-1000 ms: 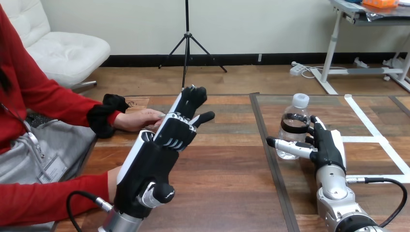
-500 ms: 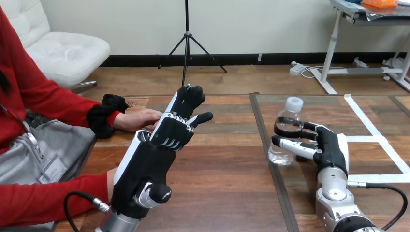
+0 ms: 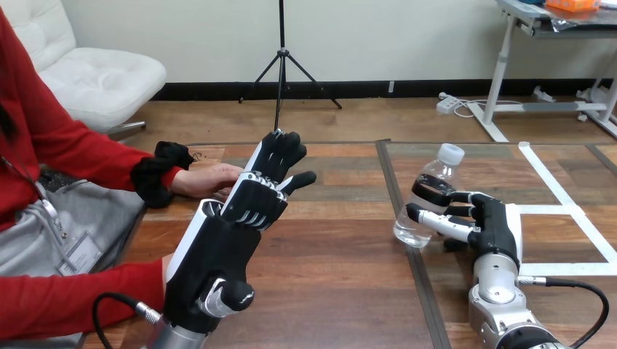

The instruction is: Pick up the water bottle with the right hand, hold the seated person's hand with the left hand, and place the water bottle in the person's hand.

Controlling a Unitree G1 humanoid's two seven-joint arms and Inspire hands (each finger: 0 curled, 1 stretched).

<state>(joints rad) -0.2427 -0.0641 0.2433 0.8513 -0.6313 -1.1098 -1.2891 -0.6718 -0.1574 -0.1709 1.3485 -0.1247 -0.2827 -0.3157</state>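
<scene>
A clear water bottle (image 3: 428,198) with a white cap and a dark label band leans to the right at the table's middle right. My right hand (image 3: 489,222) has its fingers and thumb curled round the bottle's middle. My left hand (image 3: 240,218) stands raised at the centre left with straight fingers pointing away from me. The person's hand (image 3: 207,179) rests on the table with curled fingers just behind and left of my left hand's fingers; I cannot tell whether they touch.
White tape lines (image 3: 564,211) mark a rectangle on the table's right part. A dark seam (image 3: 396,196) runs down the table left of the bottle. The person's other red-sleeved arm (image 3: 73,302) lies along the lower left edge.
My right hand has closed round the bottle, tilted it and carried it left and toward me. My left hand has drifted slightly left.
</scene>
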